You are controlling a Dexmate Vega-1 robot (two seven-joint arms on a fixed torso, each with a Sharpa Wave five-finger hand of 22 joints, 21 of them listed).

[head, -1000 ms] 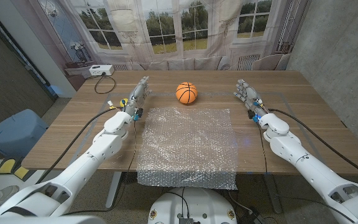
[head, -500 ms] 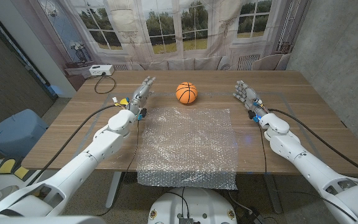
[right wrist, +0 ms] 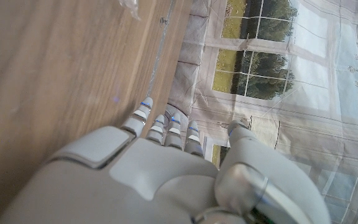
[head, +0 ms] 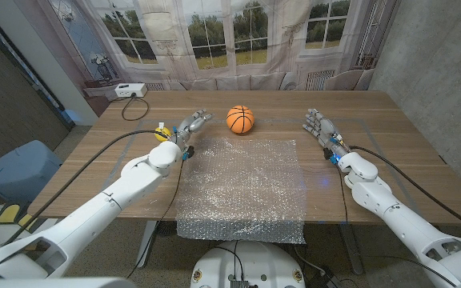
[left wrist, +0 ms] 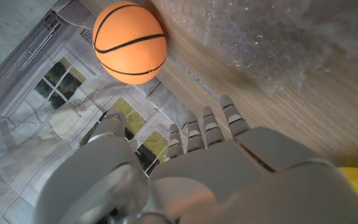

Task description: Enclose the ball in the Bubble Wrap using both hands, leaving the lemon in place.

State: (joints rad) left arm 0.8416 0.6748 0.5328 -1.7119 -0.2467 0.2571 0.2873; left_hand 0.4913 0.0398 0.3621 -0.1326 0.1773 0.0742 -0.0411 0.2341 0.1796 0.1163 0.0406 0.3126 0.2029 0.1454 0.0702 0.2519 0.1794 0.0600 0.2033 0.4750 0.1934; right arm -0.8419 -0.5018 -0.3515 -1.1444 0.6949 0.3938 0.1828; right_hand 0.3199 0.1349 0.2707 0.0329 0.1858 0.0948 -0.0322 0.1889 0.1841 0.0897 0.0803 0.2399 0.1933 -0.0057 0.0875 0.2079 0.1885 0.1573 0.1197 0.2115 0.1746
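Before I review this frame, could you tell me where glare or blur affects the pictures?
Head view: sharp, with speckled glare across the Bubble Wrap. Left wrist view: the ball is fairly crisp, while the left hand close to the lens is soft. Right wrist view: the tabletop is smeared and blurry.

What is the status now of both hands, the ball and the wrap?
Left hand open, near ball. Right hand open, beside bubble wrap. Ball on table, beyond wrap, unwrapped. Lemon behind left hand, not blocking.

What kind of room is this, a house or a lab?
Likely a lab dressed as a home: the windows are a printed backdrop, cables trail over the wooden table, and a power strip lies on it.
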